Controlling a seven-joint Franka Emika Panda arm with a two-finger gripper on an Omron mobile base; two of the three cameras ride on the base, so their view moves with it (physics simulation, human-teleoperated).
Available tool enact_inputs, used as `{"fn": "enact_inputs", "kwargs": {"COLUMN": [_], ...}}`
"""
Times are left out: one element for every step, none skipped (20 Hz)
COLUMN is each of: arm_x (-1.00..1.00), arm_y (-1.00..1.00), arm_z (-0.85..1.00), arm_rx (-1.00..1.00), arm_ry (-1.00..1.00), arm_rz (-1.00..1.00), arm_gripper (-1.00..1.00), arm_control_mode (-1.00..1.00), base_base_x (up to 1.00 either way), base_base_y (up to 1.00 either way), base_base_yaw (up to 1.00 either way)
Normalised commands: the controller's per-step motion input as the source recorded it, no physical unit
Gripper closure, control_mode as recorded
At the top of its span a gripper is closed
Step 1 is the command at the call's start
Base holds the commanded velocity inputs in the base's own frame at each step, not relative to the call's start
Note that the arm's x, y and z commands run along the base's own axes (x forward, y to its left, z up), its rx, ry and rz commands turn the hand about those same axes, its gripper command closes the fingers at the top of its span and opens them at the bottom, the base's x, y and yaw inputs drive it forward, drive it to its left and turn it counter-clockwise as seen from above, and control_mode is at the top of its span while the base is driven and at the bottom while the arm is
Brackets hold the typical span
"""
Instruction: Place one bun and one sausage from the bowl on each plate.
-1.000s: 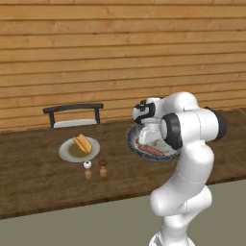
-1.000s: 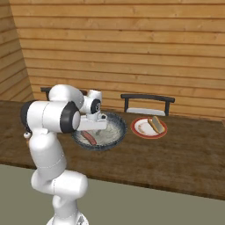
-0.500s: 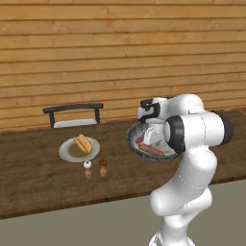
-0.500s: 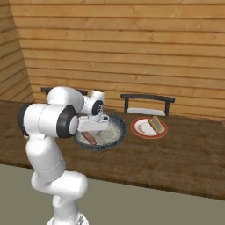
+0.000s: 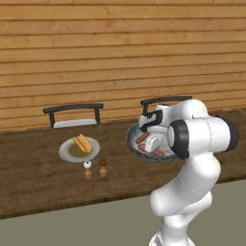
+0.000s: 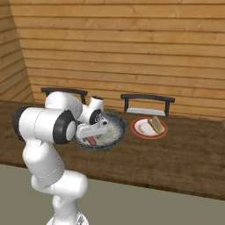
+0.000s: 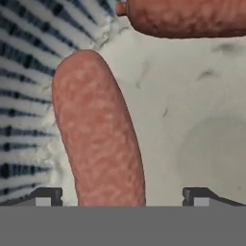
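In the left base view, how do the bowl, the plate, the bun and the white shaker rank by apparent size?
1. bowl, partly hidden by the arm
2. plate
3. bun
4. white shaker

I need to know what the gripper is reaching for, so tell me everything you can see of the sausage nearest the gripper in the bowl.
The sausage is a thick, reddish-brown, mottled cylinder with a rounded end. It lies flat on the pale speckled inside of the bowl, next to the ribbed wall. In the hand view it runs lengthwise between the open gripper's tips, nearer one of them, untouched. A second sausage lies apart, crosswise beyond its far end.
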Motion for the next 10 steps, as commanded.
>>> {"fn": "enact_inputs", "kwargs": {"arm_x": [0.35,0.21,0.0,0.0,0.0,0.0,0.0,0.0,0.0,0.0], "arm_y": [0.0,0.0,0.0,0.0,0.0,0.0,0.0,0.0,0.0,0.0], "arm_z": [-0.24,-0.16,0.0,0.0,0.0,0.0,0.0,0.0,0.0,0.0], "arm_rx": [0.0,0.0,0.0,0.0,0.0,0.0,0.0,0.0,0.0,0.0], "arm_ry": [-0.02,0.0,0.0,0.0,0.02,0.01,0.01,0.01,0.01,0.02], "arm_rz": [0.0,0.0,0.0,0.0,0.0,0.0,0.0,0.0,0.0,0.0], "arm_gripper": [-1.0,-1.0,-1.0,1.0,1.0,1.0,1.0,1.0,1.0,1.0], "arm_control_mode": [-1.0,-1.0,-1.0,-1.0,-1.0,-1.0,-1.0,-1.0,-1.0,-1.0], "base_base_x": [0.0,0.0,0.0,0.0,0.0,0.0,0.0,0.0,0.0,0.0], "base_base_y": [0.0,0.0,0.0,0.0,0.0,0.0,0.0,0.0,0.0,0.0], "base_base_yaw": [0.0,0.0,0.0,0.0,0.0,0.0,0.0,0.0,0.0,0.0]}}
